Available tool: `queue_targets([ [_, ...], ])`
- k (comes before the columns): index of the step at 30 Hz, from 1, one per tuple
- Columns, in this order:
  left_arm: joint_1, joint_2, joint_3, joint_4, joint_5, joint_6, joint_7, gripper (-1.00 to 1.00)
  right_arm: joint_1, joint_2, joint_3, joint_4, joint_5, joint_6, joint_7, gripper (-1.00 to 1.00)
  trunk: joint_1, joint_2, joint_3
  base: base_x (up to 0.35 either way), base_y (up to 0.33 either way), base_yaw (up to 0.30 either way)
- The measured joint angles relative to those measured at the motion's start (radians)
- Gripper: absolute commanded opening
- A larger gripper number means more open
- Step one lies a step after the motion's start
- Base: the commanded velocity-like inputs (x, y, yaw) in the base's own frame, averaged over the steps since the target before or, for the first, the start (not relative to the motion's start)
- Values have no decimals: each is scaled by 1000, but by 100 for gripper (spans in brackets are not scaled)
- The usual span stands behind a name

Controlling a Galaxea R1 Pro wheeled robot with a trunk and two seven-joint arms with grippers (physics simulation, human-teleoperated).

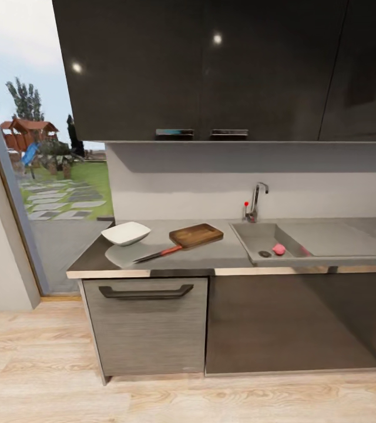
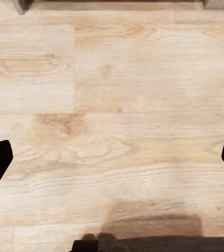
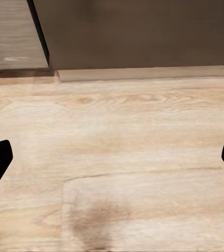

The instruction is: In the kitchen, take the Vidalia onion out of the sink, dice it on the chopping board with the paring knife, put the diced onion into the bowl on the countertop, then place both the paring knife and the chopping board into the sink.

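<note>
Still short of the bench (image 1: 223, 256), both grippers (image 2: 112, 157) (image 3: 112, 157) hang wide open, empty, over floor; onion (image 1: 278, 249) waits in sink (image 1: 258, 235), right of board (image 1: 196, 235). Next: approach, reach in.

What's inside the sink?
In the sink sits a small pink round thing beside the dark drain. The near wall hides part of the basin floor.
</note>
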Motion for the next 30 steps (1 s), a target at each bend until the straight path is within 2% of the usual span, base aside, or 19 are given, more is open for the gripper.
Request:
queue_targets([
  [28, 0, 0, 1, -5, 1, -1, -1, 100, 0, 0, 0, 30, 0, 0, 0, 100, 0, 0, 0, 0, 0, 0],
  [30, 0, 0, 1, -5, 1, -1, -1, 100, 0, -6, 0, 30, 1, 0, 0, 100, 0, 0, 0, 0, 0, 0],
])
